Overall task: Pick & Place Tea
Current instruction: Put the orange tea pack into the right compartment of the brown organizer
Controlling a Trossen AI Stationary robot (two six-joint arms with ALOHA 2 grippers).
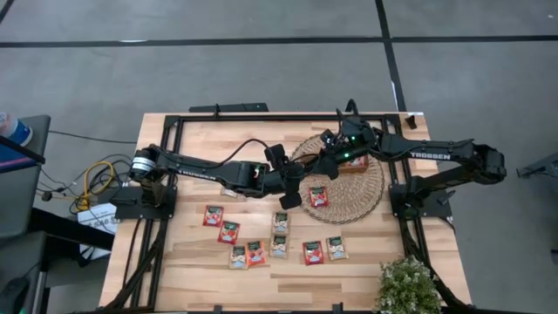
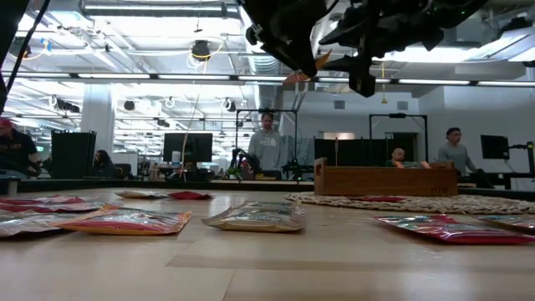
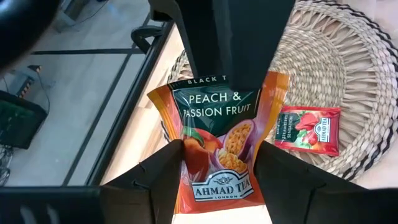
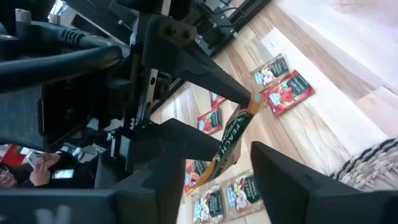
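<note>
The left tool (image 3: 214,180) grips an orange peach tea sachet (image 3: 219,146) above the wicker mat (image 1: 366,187). The right tool (image 4: 205,168) straddles that sachet, its grip unclear. 1 red sachet (image 1: 318,196) lies on the mat, 9 on the bench (image 1: 183,262).

High view: you look straight down on the table (image 1: 183,262).
Low view: level across its top.
Wrist views: both close on the peach sachet (image 3: 217,143).

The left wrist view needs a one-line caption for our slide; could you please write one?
Left gripper holds an orange peach sachet above the wicker mat, where a red sachet lies.
</note>
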